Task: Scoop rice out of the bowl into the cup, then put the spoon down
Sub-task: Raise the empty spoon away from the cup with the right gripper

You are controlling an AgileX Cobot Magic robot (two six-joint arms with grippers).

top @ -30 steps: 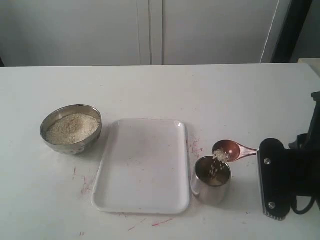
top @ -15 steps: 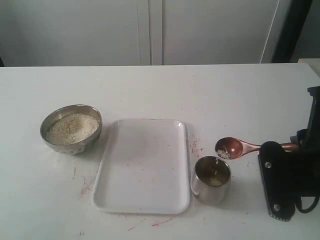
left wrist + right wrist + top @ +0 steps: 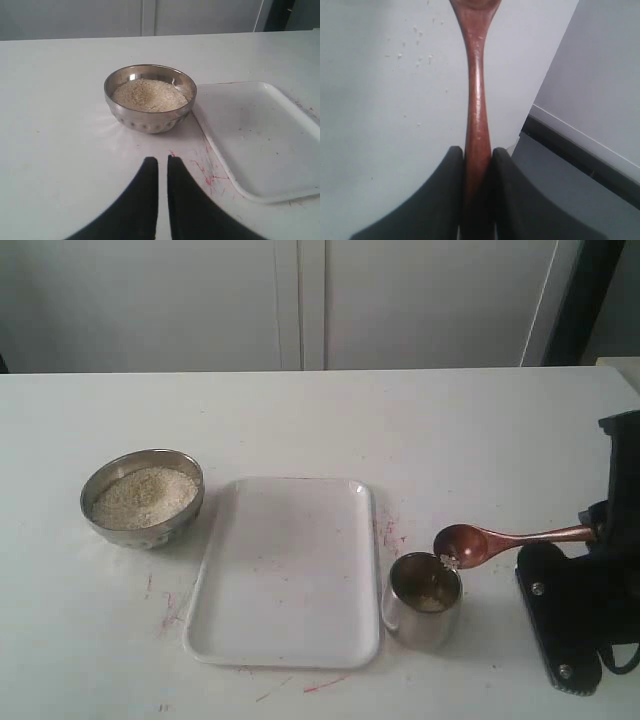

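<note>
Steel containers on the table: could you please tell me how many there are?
2. The bowl with rice stands left of the white tray in the exterior view; the cup stands at the tray's right, below the spoon. No others show.

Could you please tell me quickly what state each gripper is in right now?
Left gripper: slightly open, holding nothing.
Right gripper: closed on the spoon, gripping its handle.

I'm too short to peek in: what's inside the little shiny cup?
Some rice lies at the bottom of the cup. Its near wall hides how deep the rice goes.
</note>
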